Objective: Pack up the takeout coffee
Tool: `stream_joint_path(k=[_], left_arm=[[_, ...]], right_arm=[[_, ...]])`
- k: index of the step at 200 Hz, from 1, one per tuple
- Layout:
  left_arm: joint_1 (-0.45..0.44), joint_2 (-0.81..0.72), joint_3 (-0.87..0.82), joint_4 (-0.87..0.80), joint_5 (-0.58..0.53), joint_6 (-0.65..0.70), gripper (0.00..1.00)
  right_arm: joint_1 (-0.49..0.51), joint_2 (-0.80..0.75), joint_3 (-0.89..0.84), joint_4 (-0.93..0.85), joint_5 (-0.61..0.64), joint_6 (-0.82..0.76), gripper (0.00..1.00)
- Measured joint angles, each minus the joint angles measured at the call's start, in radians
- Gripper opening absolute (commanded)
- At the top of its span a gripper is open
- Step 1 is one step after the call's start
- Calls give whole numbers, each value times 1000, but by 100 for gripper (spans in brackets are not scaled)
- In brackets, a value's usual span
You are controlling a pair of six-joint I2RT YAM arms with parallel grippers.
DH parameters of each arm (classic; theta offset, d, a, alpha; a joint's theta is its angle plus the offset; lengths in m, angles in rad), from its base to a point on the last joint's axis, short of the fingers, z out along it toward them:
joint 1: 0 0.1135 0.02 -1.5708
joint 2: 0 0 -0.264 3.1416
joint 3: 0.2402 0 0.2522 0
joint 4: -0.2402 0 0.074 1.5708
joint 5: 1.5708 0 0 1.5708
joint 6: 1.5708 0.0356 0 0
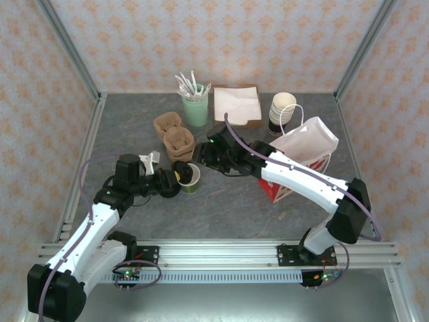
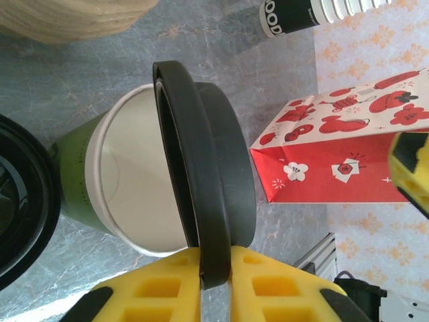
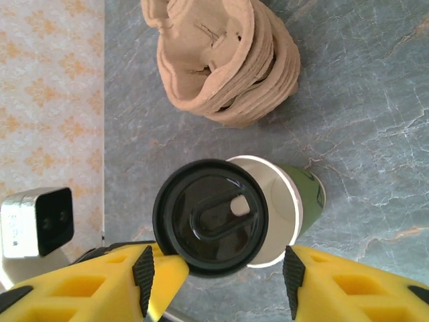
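The takeout coffee [image 2: 137,188] stands on the table [image 1: 234,201] just beside the cardboard carriers [image 1: 175,137]. It is olive outside and cream inside, with a black lid [image 2: 208,181] tilted against its rim. The left gripper [image 2: 214,290] jaws pinch the lid's edge. The right gripper [image 3: 218,275] jaws gape wide, above and to the right of cup and lid.

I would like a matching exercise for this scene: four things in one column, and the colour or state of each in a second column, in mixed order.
Things:
1. black lid
2. coffee cup
3. paper bag
4. cup carriers

Colour or state:
a. red and white
b. brown, stacked
c. clamped in the left gripper
d. olive-green outside, white inside

Pairs: 1-c, 2-d, 3-a, 4-b
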Motion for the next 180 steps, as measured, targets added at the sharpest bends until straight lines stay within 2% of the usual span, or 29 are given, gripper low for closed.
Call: stream_joint_path(k=[88, 180], left_arm=[[14, 3, -29, 17, 14, -20, 29], [14, 44, -13, -14, 11, 42, 45]], right_arm=[[-6, 107, -25, 54, 8, 6, 59], [-33, 150, -25, 82, -15, 5, 59]])
